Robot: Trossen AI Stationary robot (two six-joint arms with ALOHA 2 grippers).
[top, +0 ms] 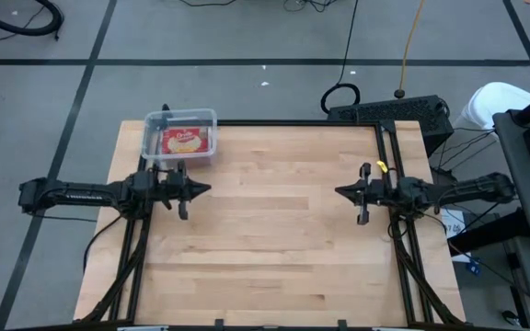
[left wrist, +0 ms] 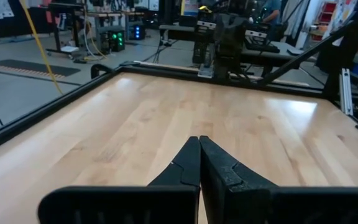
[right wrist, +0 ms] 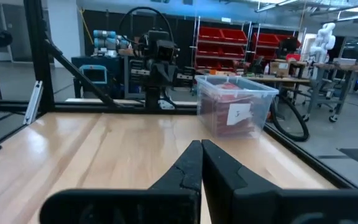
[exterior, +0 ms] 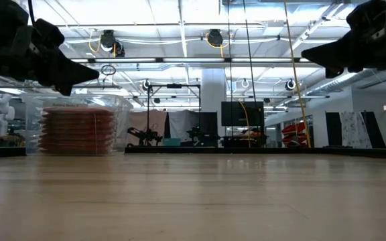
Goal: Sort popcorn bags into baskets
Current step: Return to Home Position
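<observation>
A clear plastic basket point(top: 180, 137) stands at the table's far left corner, holding a stack of red popcorn bags point(top: 185, 142) with the yellow picture face up. The low view shows the basket point(exterior: 79, 125) and the stacked bags point(exterior: 76, 130) side on; the right wrist view shows the basket point(right wrist: 236, 106) too. My left gripper point(top: 206, 189) hovers shut above the table's left side, just near of the basket. My right gripper point(top: 339, 192) hovers shut over the right side. Both point toward the table's middle and hold nothing. No loose bag shows on the table.
The wooden table top point(top: 274, 239) lies bare between the grippers. A black frame point(top: 293, 123) runs along its far edge. A dark box with cables point(top: 389, 112) sits beyond the far right corner. Shelves and equipment fill the room behind.
</observation>
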